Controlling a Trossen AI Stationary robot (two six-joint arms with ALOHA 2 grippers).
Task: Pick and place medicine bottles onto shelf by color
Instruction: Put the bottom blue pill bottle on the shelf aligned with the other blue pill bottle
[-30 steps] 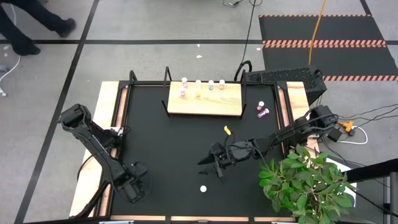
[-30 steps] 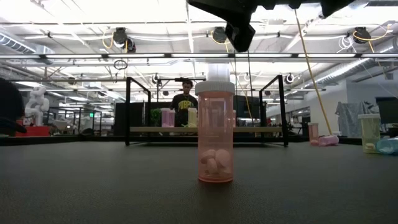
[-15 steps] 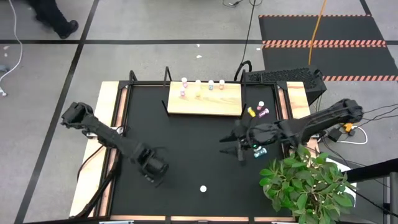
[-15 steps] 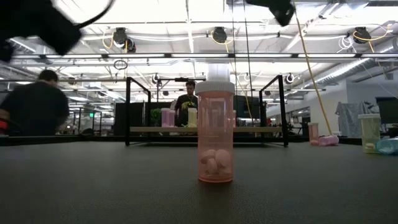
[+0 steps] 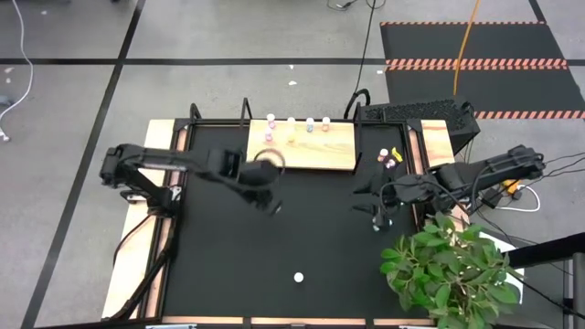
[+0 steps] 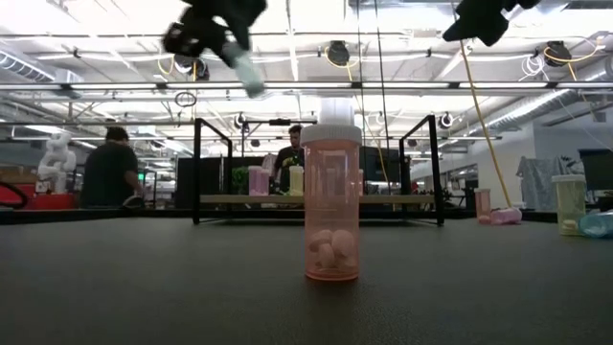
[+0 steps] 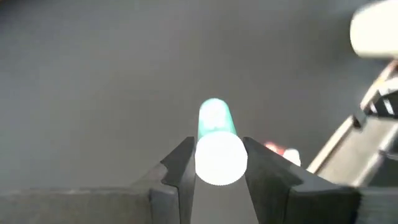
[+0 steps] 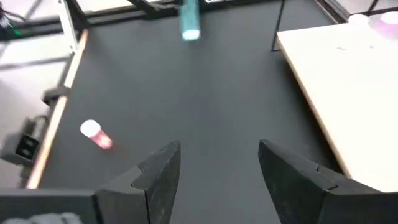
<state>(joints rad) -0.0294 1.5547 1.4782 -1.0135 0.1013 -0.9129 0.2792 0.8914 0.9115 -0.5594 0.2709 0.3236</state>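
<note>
Shelf sat in the upper middle of the high view, at the far edge of the black tabletop, with four small bottles in a row along its back edge, apparently the sorted ones. The left tool hovered by the shelf's lower left corner in that view, probably lined up to deliver its load. Its fingers were clamped on a teal bottle, the white cap facing the wrist camera and the body pointing away between them.

The right tool hung right of centre, near the shelf's right end, its fingers spread apart and empty, seemingly waiting. A pink bottle stood upright alone at lower centre of the tabletop, unsorted. Two more bottles lay just right of the shelf.
</note>
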